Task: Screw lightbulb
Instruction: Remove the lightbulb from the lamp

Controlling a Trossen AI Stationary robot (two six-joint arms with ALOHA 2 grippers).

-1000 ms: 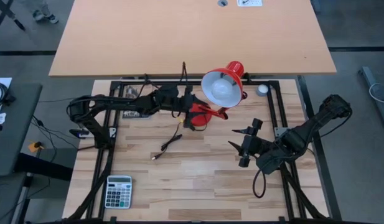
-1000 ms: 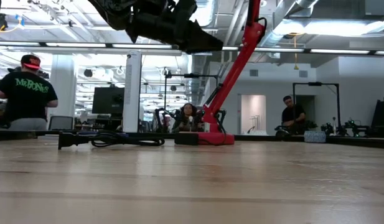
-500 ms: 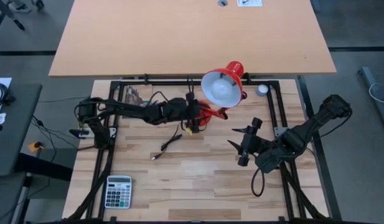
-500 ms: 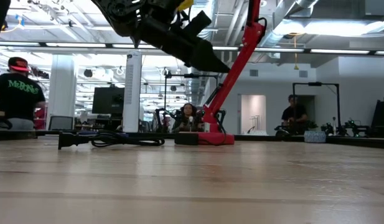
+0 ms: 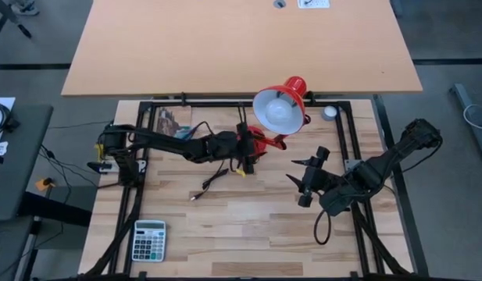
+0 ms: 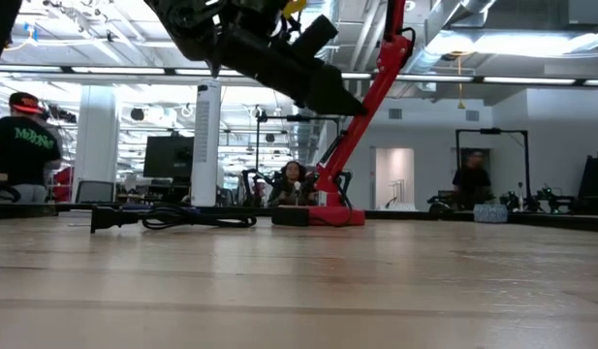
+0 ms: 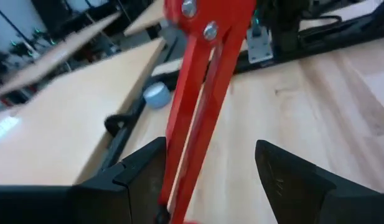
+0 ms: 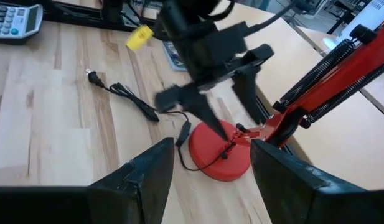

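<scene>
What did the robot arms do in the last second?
The left gripper reached further right across the table, open, and now straddles the red lamp's arm without gripping it. The right gripper stayed open and waiting. The lamp shade, power cord and calculator did not move.

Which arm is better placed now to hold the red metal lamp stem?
Left. The left gripper has its jaws open on both sides of the red metal lamp stem; the right gripper, also open, hovers apart from it.
</scene>
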